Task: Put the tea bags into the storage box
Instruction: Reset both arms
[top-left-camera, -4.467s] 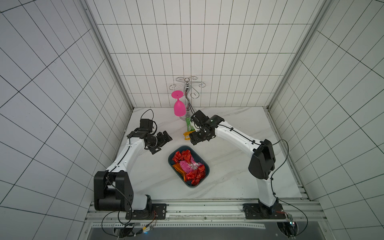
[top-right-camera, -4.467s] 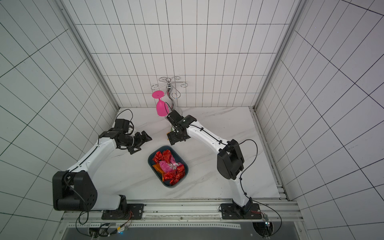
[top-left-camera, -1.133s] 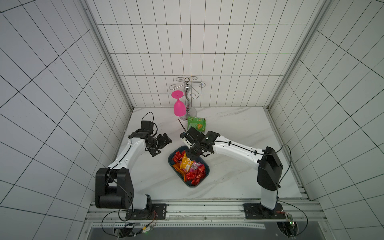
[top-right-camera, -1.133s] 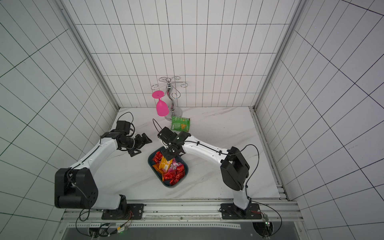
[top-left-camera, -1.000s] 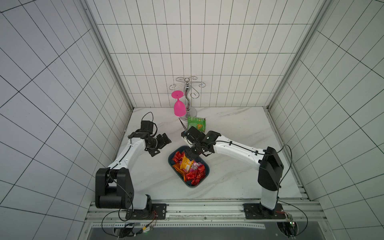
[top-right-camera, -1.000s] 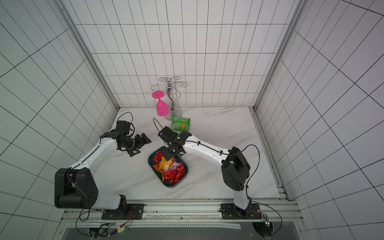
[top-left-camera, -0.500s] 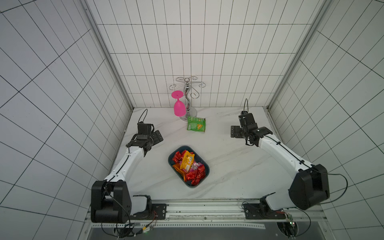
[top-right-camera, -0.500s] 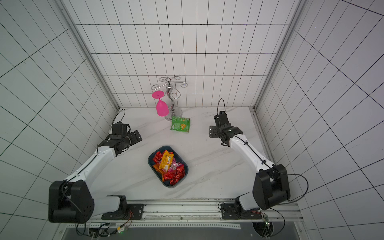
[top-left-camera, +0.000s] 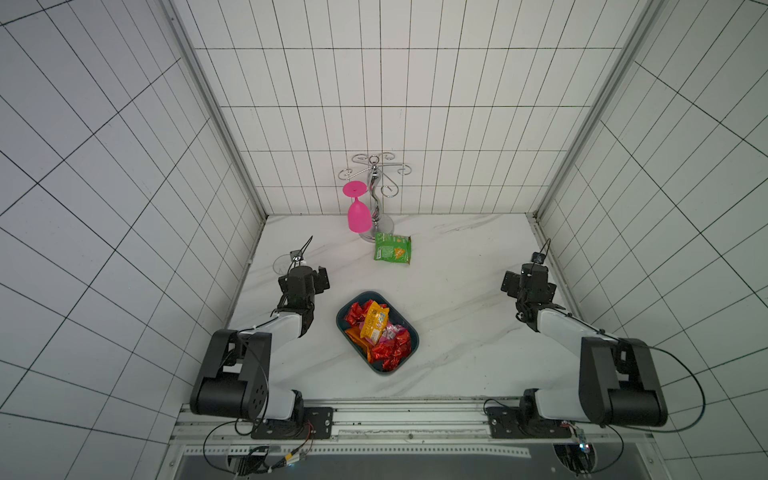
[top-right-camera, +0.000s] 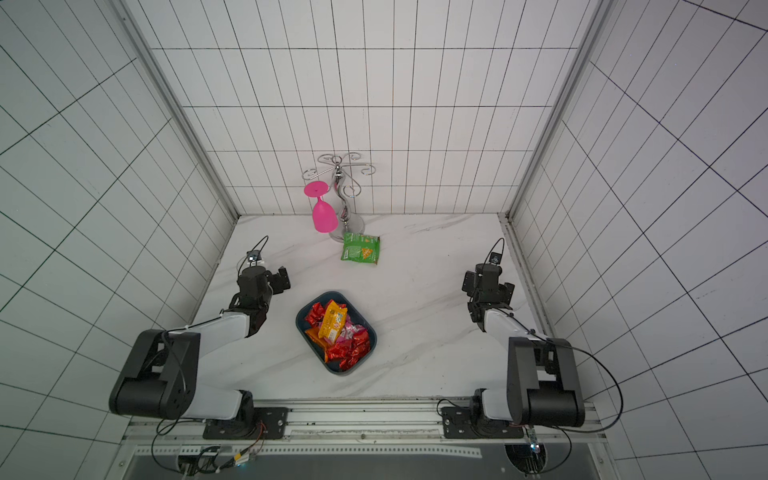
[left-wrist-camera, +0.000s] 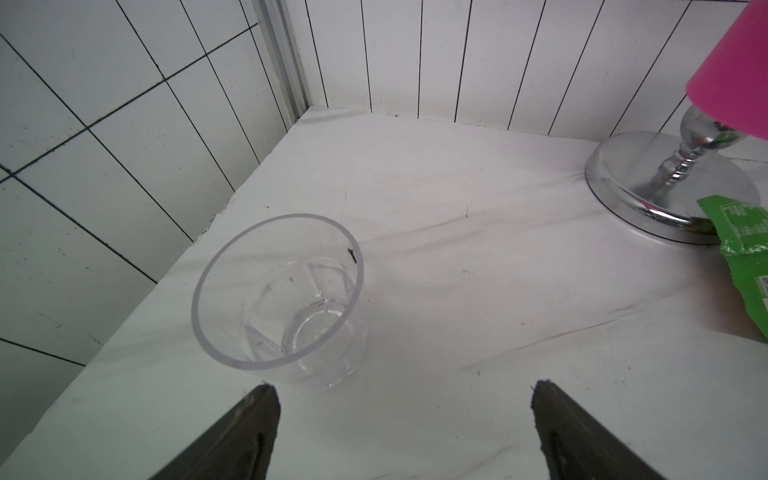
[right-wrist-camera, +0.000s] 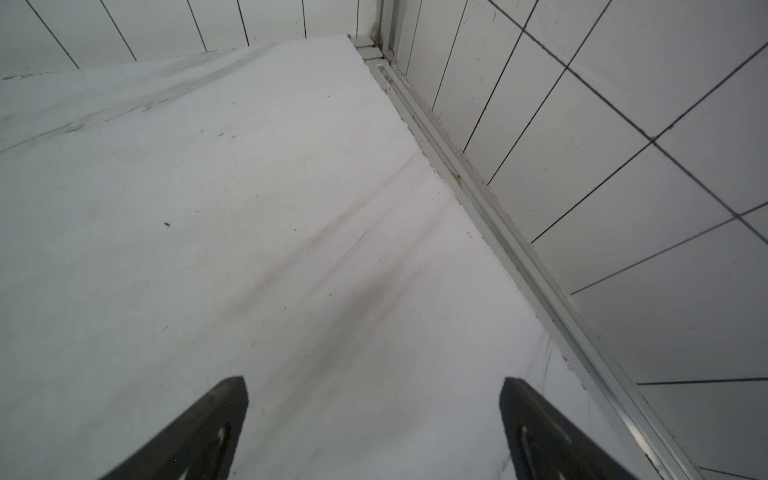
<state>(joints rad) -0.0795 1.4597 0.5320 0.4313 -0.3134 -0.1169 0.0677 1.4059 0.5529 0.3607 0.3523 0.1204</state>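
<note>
The right claw (right-wrist-camera: 374, 384) stands wide apart and empty over bare tabletop (right-wrist-camera: 249, 208) beside the right-hand wall, at the right edge of the table in both top views. A second ago it hung over the storage box (top-left-camera: 341, 328), letting go of the yellow sachet (top-left-camera: 374, 326); since then the arm has swung clear. The left claw (left-wrist-camera: 403, 386), also apart and holding nothing, has drawn back to the left side, with a clear plastic cup (left-wrist-camera: 278, 295) just beyond its tips.

The storage box sits low in the centre of the frame, between the two arms. The tea bags (top-left-camera: 390, 351) lie heaped inside it, the yellow sachet on top of the red and pink ones. No sachet shows on the tabletop outside the box. Only the green snack packet (top-left-camera: 392, 248) lies toward the back, at the foot of the chrome glass rack (top-left-camera: 376, 195) with its hanging pink wine glass (top-left-camera: 359, 216). With both arms withdrawn, the task looks finished.
</note>
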